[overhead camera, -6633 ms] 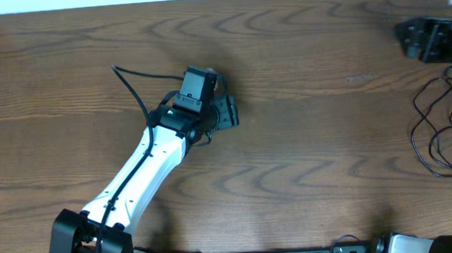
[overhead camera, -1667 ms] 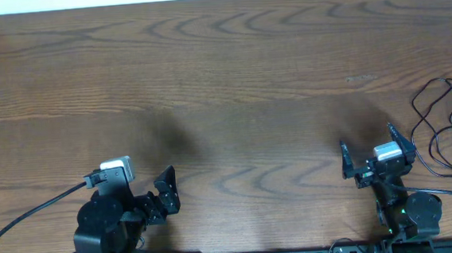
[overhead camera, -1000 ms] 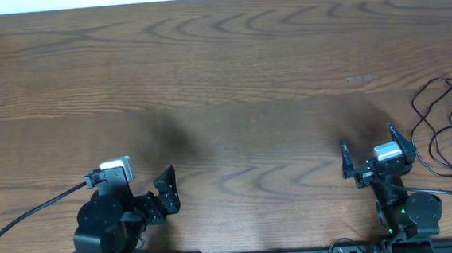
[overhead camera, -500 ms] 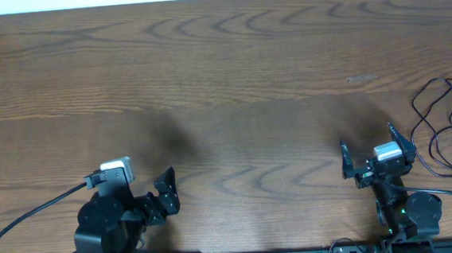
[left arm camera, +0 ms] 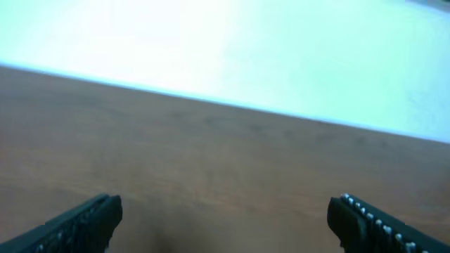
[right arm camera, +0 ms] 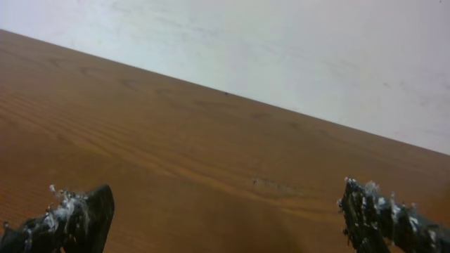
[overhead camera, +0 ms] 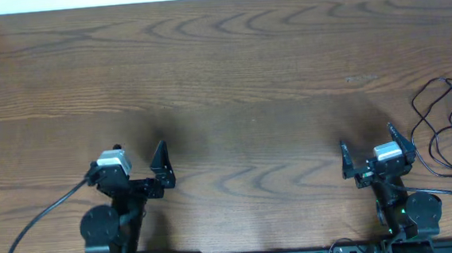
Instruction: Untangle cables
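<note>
Claws parked wide and empty, cable work looks unfinished.

From my seat, the left gripper [overhead camera: 162, 167] and right gripper [overhead camera: 368, 155] both gape, holding nothing, near the wooden table's [overhead camera: 246, 69] front edge. Thin black looped cable [overhead camera: 443, 131] lies at the far right, partly cut off; I see no white cord, so I judge untangling remains.

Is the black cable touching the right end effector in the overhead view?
No, the black cable lies apart from the right end effector, near the table's right edge.

A brown wood-grain table [overhead camera: 238, 78] meets what looks like a white wall [right arm camera: 295, 49].
</note>
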`<action>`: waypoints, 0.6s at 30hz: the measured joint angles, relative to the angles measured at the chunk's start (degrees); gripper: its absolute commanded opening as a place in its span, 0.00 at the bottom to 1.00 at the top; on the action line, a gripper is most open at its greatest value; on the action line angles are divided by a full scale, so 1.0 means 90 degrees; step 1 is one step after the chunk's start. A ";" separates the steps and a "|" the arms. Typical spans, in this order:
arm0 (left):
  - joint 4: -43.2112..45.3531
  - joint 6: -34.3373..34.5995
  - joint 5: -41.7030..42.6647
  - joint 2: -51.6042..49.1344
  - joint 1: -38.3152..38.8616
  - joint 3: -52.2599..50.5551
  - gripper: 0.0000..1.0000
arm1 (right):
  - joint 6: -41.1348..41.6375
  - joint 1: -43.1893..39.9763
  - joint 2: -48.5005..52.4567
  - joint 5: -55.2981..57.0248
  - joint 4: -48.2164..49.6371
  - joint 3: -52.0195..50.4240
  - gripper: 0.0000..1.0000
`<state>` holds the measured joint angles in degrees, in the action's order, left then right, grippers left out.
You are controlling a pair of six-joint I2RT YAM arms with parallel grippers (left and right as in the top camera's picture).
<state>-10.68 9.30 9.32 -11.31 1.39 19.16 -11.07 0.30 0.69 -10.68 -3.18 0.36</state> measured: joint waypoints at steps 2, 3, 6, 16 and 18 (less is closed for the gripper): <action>0.0668 -0.0049 0.0041 0.0260 -0.0070 -0.0459 0.98 | 0.0000 0.0000 0.0000 0.0000 0.0000 0.0000 0.99; 0.0957 -0.0066 0.0056 0.0374 -0.0102 -0.0670 0.98 | 0.0000 0.0000 0.0000 0.0000 0.0000 0.0000 0.99; 0.1880 -0.0192 0.0097 0.0709 -0.0155 -0.1282 0.98 | -0.0002 0.0000 0.0000 0.0000 -0.0002 0.0000 0.99; 0.3041 -0.1268 0.0119 0.1188 -0.0180 -0.2091 0.98 | -0.0002 0.0000 0.0000 0.0000 0.0000 0.0000 0.99; 0.2856 -0.1443 0.0119 0.1192 -0.0180 -0.2091 0.98 | -0.0002 0.0000 0.0000 0.0002 0.0000 0.0000 0.99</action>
<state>15.03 -3.68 10.39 -0.58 -0.23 0.34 -11.09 0.30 0.69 -10.66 -3.18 0.36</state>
